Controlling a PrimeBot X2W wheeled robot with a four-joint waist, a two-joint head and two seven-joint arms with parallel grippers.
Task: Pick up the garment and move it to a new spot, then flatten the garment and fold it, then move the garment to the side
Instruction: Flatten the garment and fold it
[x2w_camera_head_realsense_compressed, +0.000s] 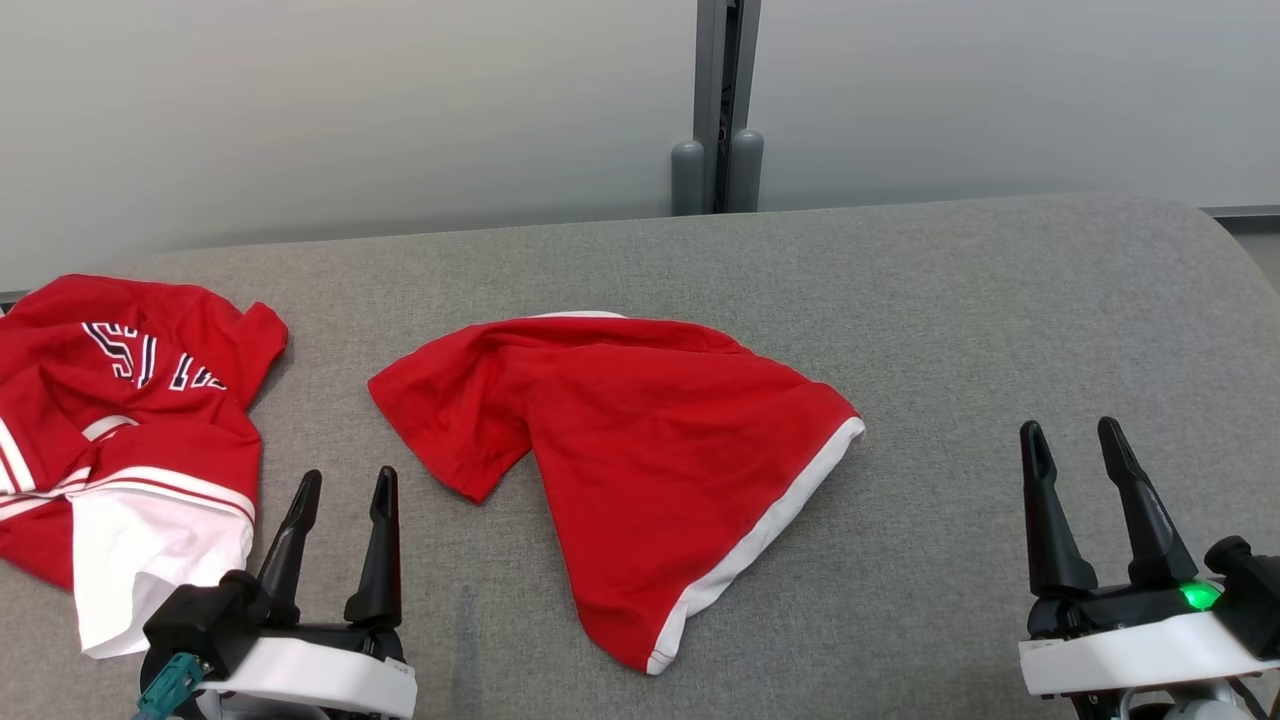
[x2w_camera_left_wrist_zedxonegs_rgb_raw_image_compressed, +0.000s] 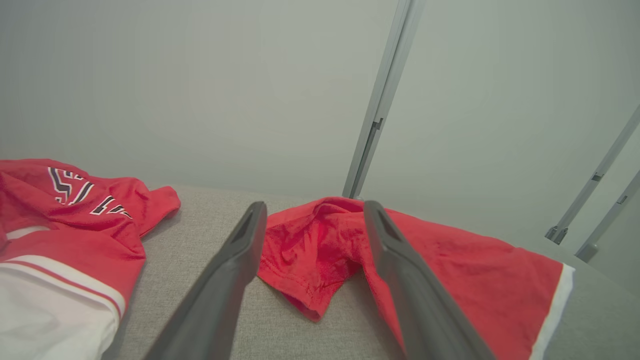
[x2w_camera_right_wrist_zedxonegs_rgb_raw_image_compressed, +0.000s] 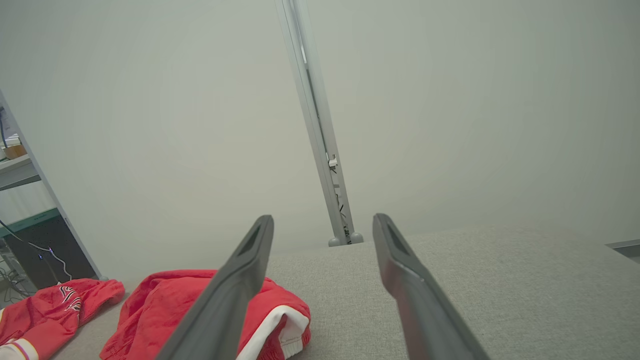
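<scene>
Standing spread wide and holding nothing, the two dark, tapered fingers of the left gripper (x2w_camera_head_realsense_compressed: 347, 476) rise from a white wrist shell at 7 o'clock in the head view. The right gripper (x2w_camera_head_realsense_compressed: 1070, 428) at 4 o'clock is just as open and just as empty, with a green light glowing on its base. Both hang over bare cloth and touch neither piece of clothing.

The garment (x2w_camera_head_realsense_compressed: 640, 440) lies in the middle of the grey upholstered surface (x2w_camera_head_realsense_compressed: 950, 330). It is soft red knit, rumpled into a rough triangle. A short sleeve points toward 9 o'clock, and a white hem band runs along its edge from 3 to 6 o'clock.

A crumpled red jersey (x2w_camera_head_realsense_compressed: 120, 420) with white panels, stripes and dark-outlined lettering sits apart from it at 9 o'clock. The surface is coarse woven fabric, rounded at its far edge. Behind it at 12 o'clock stand a grey metal post (x2w_camera_head_realsense_compressed: 722, 100) and a smooth, pale wall (x2w_camera_head_realsense_compressed: 350, 110).
</scene>
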